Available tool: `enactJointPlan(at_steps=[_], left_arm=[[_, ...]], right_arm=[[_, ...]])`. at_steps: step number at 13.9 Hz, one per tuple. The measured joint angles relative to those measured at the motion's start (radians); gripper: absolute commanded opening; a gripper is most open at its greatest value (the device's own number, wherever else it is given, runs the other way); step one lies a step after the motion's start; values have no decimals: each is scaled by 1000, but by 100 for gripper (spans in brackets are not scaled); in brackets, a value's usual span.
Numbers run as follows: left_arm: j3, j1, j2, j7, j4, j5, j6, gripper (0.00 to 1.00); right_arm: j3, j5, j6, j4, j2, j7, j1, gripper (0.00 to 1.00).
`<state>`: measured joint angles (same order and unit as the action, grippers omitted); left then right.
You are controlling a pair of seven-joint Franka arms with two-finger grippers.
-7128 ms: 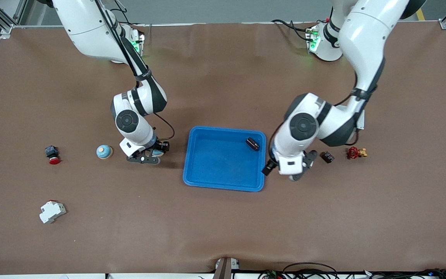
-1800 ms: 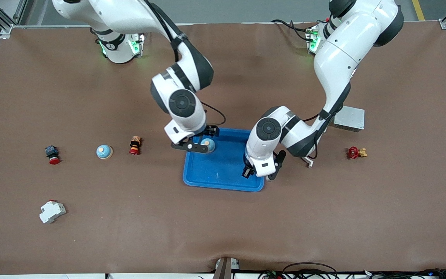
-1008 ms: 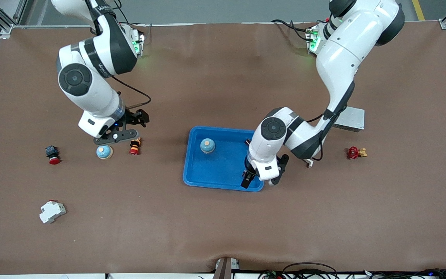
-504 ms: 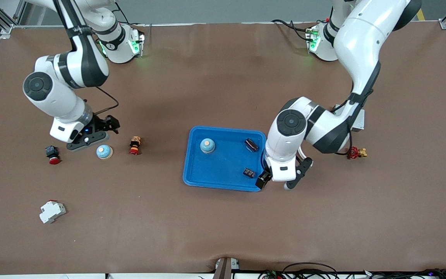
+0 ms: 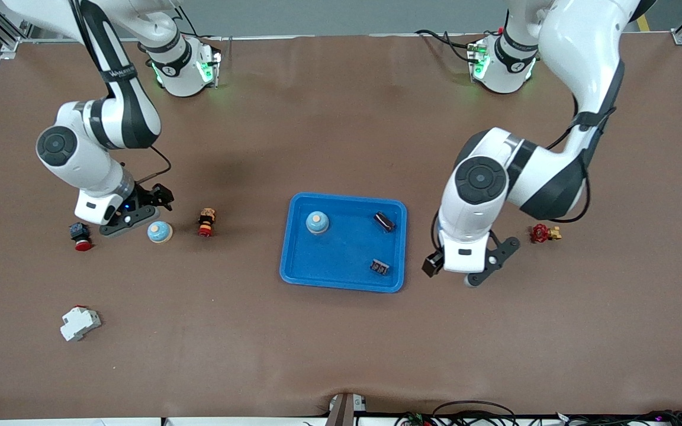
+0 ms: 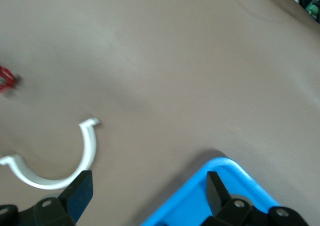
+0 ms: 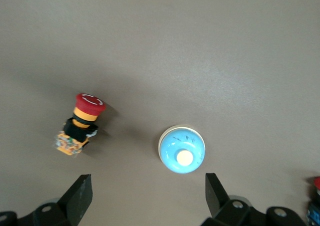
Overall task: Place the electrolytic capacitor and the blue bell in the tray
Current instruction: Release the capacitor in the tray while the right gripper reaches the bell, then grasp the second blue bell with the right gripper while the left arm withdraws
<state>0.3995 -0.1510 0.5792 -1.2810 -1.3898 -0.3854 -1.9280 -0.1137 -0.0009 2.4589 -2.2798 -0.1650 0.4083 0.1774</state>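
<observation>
The blue tray (image 5: 299,260) holds one blue bell (image 5: 317,222), the black electrolytic capacitor (image 5: 384,220) and a small black component (image 5: 380,267). A second blue bell (image 5: 159,231) stands on the table toward the right arm's end; it also shows in the right wrist view (image 7: 182,149). My right gripper (image 5: 132,215) (image 7: 147,196) is open and empty, well above the table just beside this bell. My left gripper (image 5: 486,265) (image 6: 147,193) is open and empty, over bare table beside the tray, whose corner (image 6: 220,183) lies at one fingertip.
A red-and-yellow emergency button (image 5: 205,222) (image 7: 82,123) and a red push button (image 5: 80,236) flank the second bell. A white breaker (image 5: 80,323) lies nearer the camera. A red valve (image 5: 545,233) lies at the left arm's end. A white C-shaped clip (image 6: 60,166) lies under the left gripper.
My left gripper has moved off the tray's edge toward the left arm's end, leaving the small black component in the tray. My right gripper has shifted slightly beside the second bell.
</observation>
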Motion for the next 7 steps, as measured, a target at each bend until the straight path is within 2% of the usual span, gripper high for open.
enactJointPlan(at_steps=[7], left_arm=[[-1, 118, -156, 319, 0, 70, 136, 100]], right_arm=[[0, 0, 106, -3, -140, 69, -41, 100]])
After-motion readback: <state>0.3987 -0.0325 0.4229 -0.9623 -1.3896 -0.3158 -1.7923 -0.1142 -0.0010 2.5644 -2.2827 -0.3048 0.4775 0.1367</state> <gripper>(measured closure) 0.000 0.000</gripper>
